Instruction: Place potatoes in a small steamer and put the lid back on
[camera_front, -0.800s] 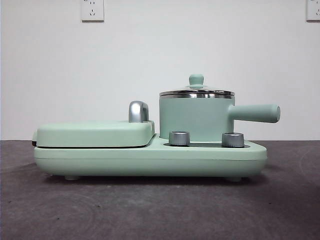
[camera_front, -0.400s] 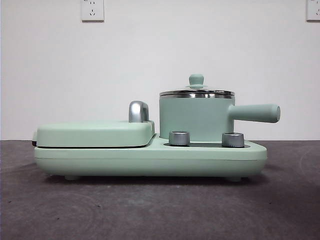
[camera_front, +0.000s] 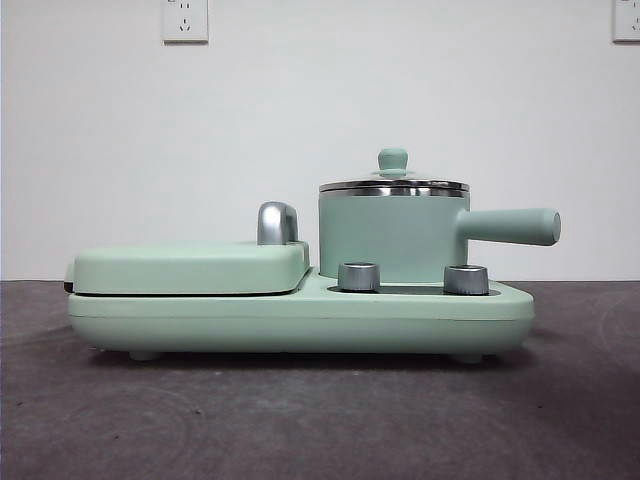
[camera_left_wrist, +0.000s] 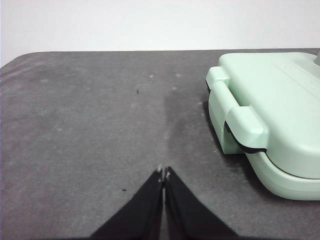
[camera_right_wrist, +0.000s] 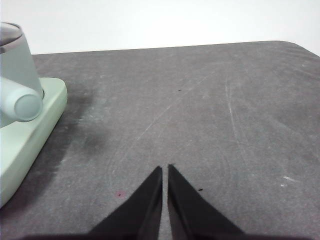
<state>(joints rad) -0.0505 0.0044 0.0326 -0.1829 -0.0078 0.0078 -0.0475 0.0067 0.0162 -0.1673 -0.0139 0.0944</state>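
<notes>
Mint-green small steamer (camera_front: 392, 238) sits lidded at your appliance's right; the lid (camera_front: 393, 184) hides its contents. Your left gripper (camera_left_wrist: 163, 172) hovers pinched together, empty, over grey tabletop (camera_left_wrist: 90, 125). Right gripper (camera_right_wrist: 165, 169) likewise, nearly closed.

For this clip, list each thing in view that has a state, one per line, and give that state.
lid: on the pot, closed.
pot: upright on the cooker base, covered; contents hidden.
griddle cover: shut flat.
two knobs: setting not readable.
left gripper: shut, empty, over bare table.
right gripper: shut, empty, over bare table.
potato: not in view.
</notes>
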